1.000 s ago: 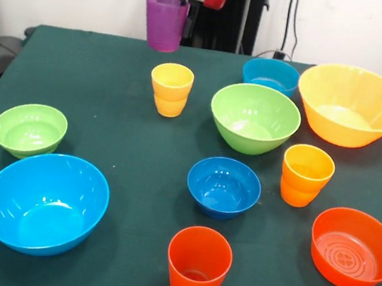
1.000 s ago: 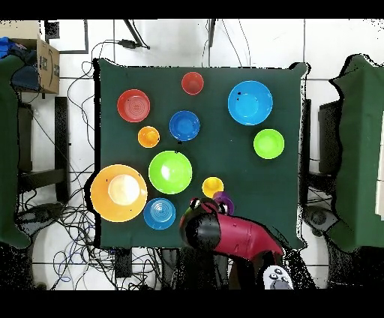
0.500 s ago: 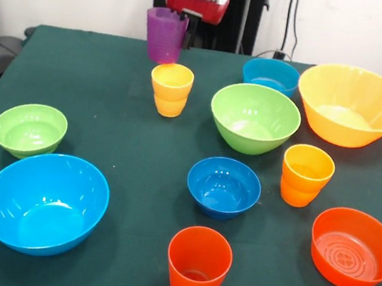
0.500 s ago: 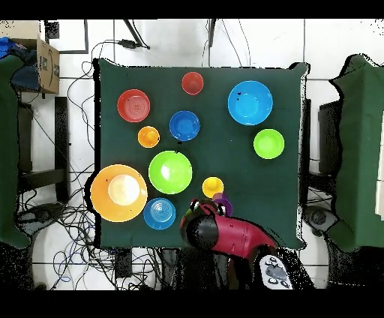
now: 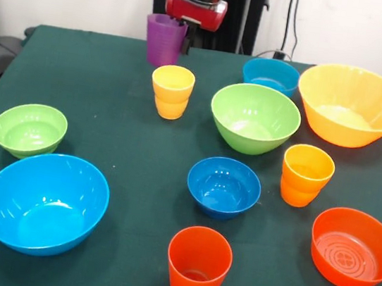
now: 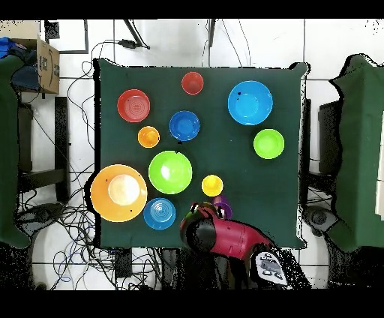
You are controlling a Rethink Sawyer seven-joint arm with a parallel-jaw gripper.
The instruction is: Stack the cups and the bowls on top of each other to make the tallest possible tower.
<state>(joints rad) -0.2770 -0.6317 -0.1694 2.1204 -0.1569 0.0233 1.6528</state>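
The purple cup (image 5: 164, 40) hung upright beside the end effector (image 5: 185, 34), which clamped its rim. It was just behind the yellow cup (image 5: 171, 90) on the counter (image 5: 97, 101).

Held cup (image 5: 164, 40) just behind table cup (image 5: 171, 91); large bowl (image 5: 254, 118) right of it, small bowl (image 5: 223, 187) nearer front.

Front view: you look across the green table (image 5: 106, 138) toward the robot, fairly near, angled down.
Overhead view: you look straight down from well above.
Shared: the whole tabletop (image 6: 225, 157).
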